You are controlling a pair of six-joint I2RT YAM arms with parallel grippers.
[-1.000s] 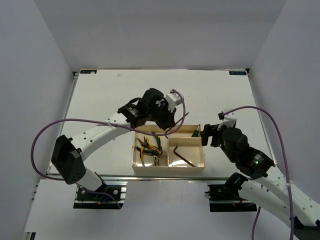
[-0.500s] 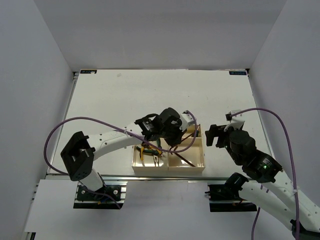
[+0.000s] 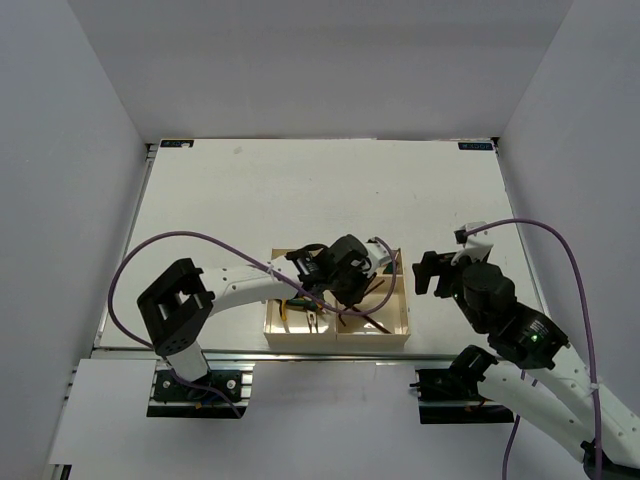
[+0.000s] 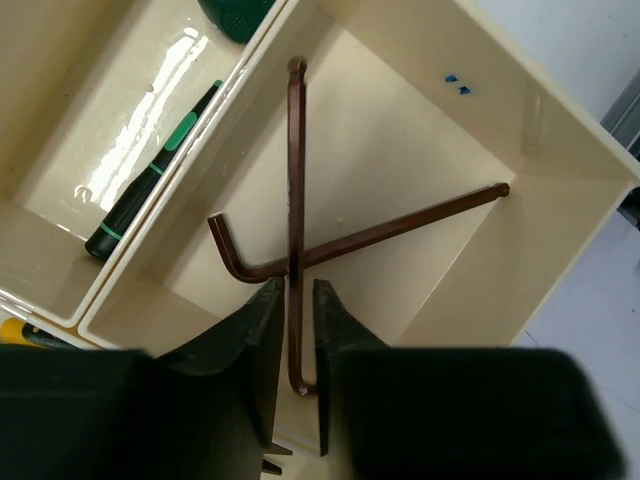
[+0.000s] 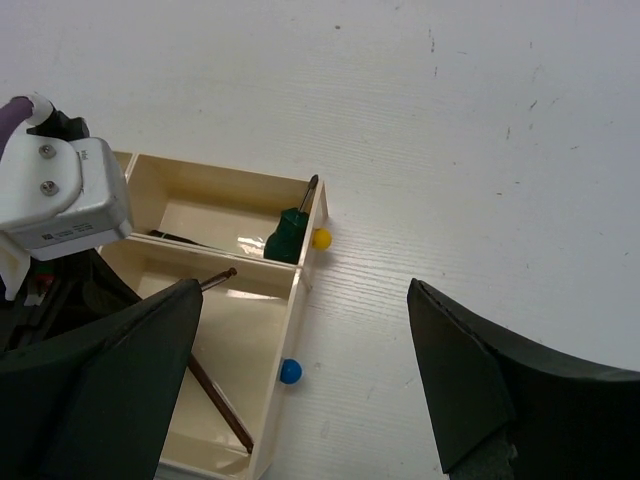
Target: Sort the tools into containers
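The left arm has moved from the far edge of the tray [image 3: 338, 341] toward its near side and dropped lower. The left pincer [image 3: 352, 280] now sits down inside the near right compartment. The left wrist view shows why. A dark hex key [image 4: 295, 180] runs lengthwise between the left pincer's [image 4: 293, 290] fingers, and its long leg lies across a second hex key [image 4: 400, 225] already on the compartment floor.

This looks like the placing step for the hex key, with the key at or very close to its resting place. The fingers bracket it closely. A thin strip of tray shows beside the key on one side, so they have let go of it.

A green-banded screwdriver [image 4: 150, 175] lies in the neighbouring small compartment. The pliers [image 3: 305, 318] lie in the large left compartment, partly hidden under the arm.

The left arm reaches low across the tray from the left, forearm almost level, wrist turned down into the compartment.

The right arm has pulled back slightly toward the near right. The right pincer [image 3: 428, 272] hangs spread wide and empty above the worktop [image 3: 230, 190], just right of the tray.
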